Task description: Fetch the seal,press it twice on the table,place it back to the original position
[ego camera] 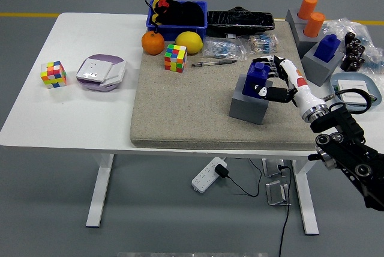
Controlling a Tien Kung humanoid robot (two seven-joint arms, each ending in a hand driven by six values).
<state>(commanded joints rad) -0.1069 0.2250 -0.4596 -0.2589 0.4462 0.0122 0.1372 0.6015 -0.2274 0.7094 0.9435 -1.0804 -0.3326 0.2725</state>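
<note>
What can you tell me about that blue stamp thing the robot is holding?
The seal is a dark blue blocky piece, plastic by its look, narrower at the top. It stands upright with its lower part sunk in the grey holder on the beige mat. The right hand grips it from the right, fingers curled round its upper part.
</note>
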